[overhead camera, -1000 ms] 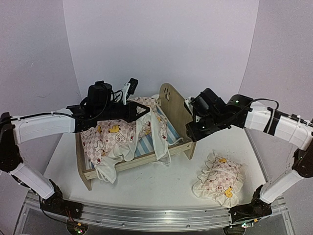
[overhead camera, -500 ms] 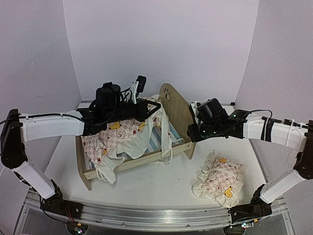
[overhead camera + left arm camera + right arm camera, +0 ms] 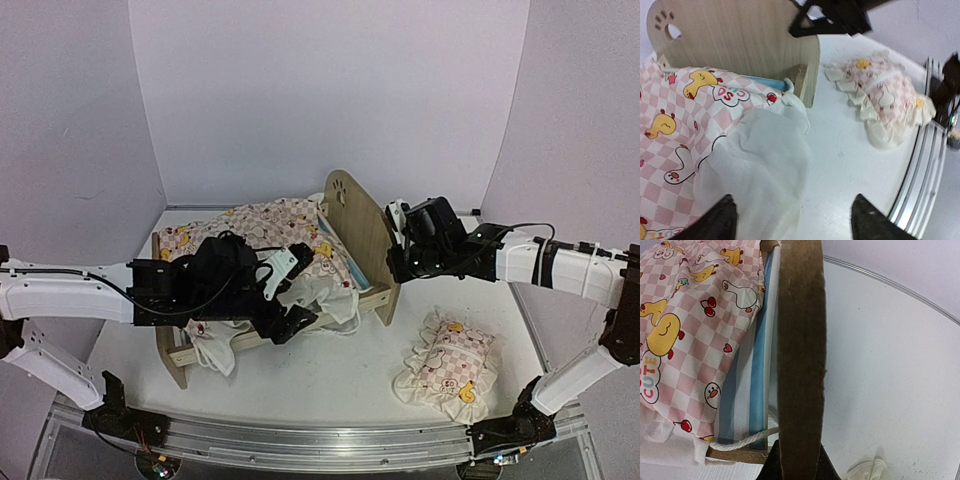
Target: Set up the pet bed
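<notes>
Left jaws: wide, nothing between them. One fingertip (image 3: pixel 722 222) hangs above the bare desk and its partner above the quilt (image 3: pixel 685 125), over a turned-up white patch of its underside.

Right jaws: narrow, closed on the edge of the headboard (image 3: pixel 800 340). The dark fingertips (image 3: pixel 774 466) look pressed against both faces of the wood. I judge this a steadying grip.

The pet bed (image 3: pixel 362 230) stands mid-desk. Its long axis runs left to right, with the footboard left and slightly nearer and the headboard right and slightly farther. It lies partly under my left jaws and immediately left of my right jaws. The left arm is nearer the mattress area and the near side rail. The right arm has only the headboard end.

The quilt covers most of the striped base. It is bunched at the near right corner and its white lining spills over the near rail.

The pillow (image 3: pixel 445 360) lies on the desk (image 3: pixel 330 385), near and right of the bed and well apart from it. It is closer to the right arm.

Open room: bare desk along the near rail and between bed and pillow. The far side is hemmed by the wall. A metal rail bounds the near edge.

Judgement: the next move is flattening the bunched corner.
</notes>
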`<control>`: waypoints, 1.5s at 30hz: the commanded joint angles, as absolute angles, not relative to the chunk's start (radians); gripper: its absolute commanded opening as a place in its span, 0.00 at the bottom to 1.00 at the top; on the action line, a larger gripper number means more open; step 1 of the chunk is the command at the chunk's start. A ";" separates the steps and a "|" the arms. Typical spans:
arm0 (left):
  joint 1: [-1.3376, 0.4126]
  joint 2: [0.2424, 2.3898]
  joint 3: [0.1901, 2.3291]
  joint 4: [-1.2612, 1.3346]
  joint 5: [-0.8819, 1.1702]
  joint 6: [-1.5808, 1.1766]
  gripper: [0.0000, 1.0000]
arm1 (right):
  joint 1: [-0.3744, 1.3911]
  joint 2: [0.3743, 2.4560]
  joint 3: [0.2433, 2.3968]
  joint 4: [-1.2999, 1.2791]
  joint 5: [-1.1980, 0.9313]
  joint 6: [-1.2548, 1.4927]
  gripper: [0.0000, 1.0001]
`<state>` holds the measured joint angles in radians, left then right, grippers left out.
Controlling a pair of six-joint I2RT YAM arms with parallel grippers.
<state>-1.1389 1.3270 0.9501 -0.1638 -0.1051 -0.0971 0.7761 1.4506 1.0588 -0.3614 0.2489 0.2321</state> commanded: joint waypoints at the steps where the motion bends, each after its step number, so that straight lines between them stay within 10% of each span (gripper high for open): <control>1: -1.239 1.261 1.086 -0.233 -0.326 0.190 0.93 | 0.782 1.421 1.064 -0.250 0.194 0.200 0.00; 11: -1.267 1.584 1.217 -0.081 -0.265 0.597 0.78 | 0.781 1.443 1.069 -0.238 0.124 0.232 0.00; 22: -1.176 1.748 1.275 -0.054 -0.244 0.710 0.84 | 0.781 1.437 1.071 -0.228 0.082 0.235 0.00; 38: -1.169 1.804 1.337 -0.147 -0.249 0.698 0.04 | 0.781 1.433 1.076 -0.221 0.042 0.242 0.00; 45: -1.164 1.788 1.340 -0.120 -0.214 0.624 0.00 | 0.781 1.439 1.076 -0.207 0.018 0.254 0.00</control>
